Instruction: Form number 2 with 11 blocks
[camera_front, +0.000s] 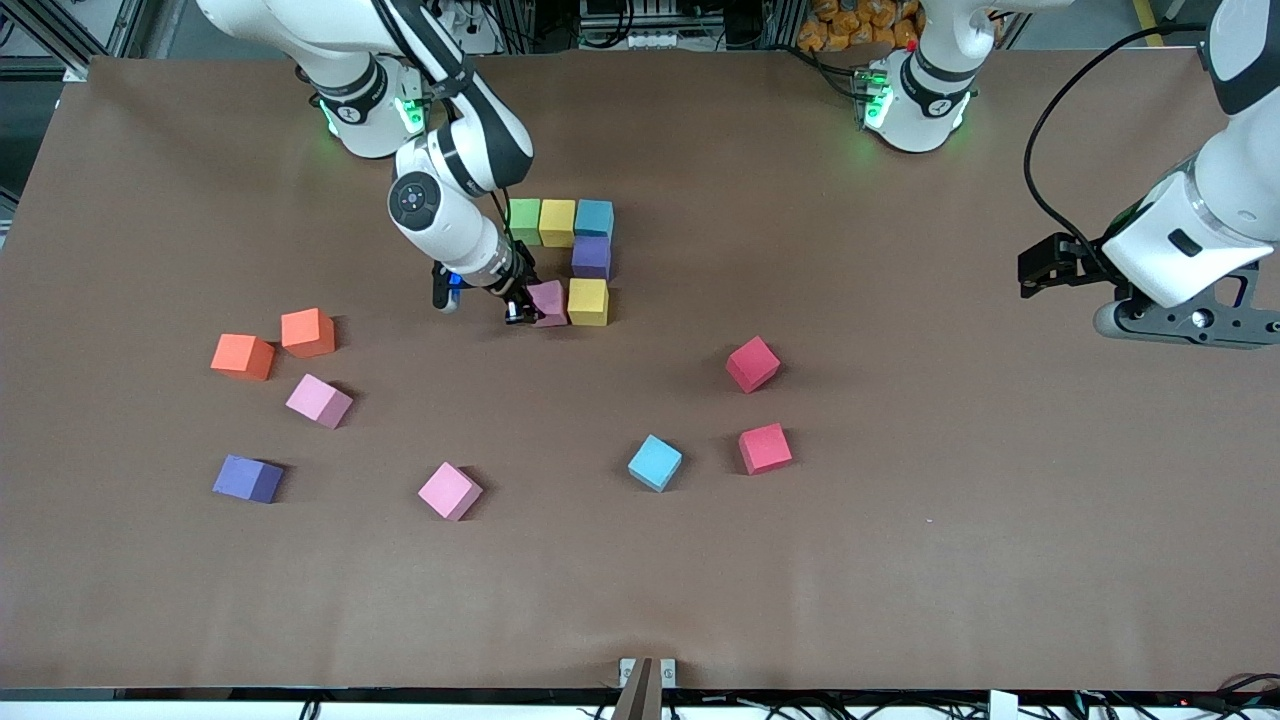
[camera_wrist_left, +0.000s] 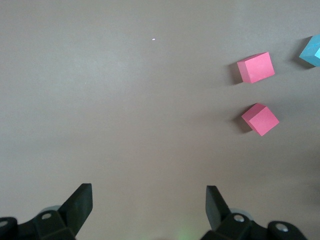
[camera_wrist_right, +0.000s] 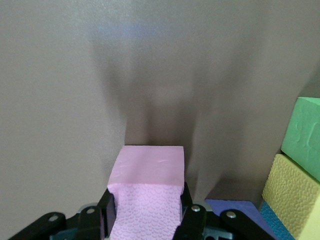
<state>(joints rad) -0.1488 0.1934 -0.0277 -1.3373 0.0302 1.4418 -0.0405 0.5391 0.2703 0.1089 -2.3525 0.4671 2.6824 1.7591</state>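
My right claw (camera_front: 521, 306) is clamped on a pink block (camera_front: 548, 302), low at the bench (camera_front: 900, 560), just beside the yellow block (camera_front: 588, 301) of the middle row. The number 2 so far has a green block (camera_front: 524, 220), two yellow ones (camera_front: 557, 222), a light blue one (camera_front: 594, 218) and a purple one (camera_front: 591, 256). I think I should press the pink block flush to the yellow one, square, and only then let go. My left claw (camera_wrist_left: 148, 207) waits apart over bare bench, near two red blocks (camera_wrist_left: 256, 67). I cannot see if the pink block already touches the bench.
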